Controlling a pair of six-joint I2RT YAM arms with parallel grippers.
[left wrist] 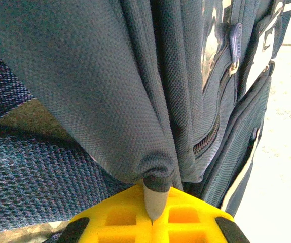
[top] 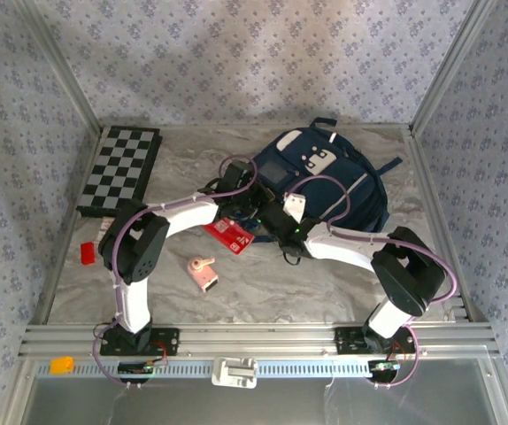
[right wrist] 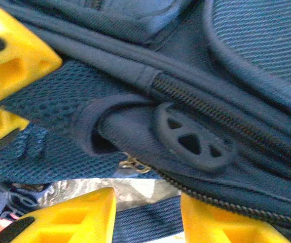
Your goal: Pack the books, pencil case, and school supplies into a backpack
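Backpack (left wrist: 100, 86) pinched in left end effector (left wrist: 154, 196).

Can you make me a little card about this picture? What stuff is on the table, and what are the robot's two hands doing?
backpack: navy, lying at the far right of the table
left hand: shut, pinching a fold of backpack fabric
right hand: open, beside the zipper and its round pull
pencil case: red, on the table next to the backpack, not packed yet
pink gadget: on the table nearer the arm bases, not packed yet
checkered board: far left corner
red block: tiny, near the left edge
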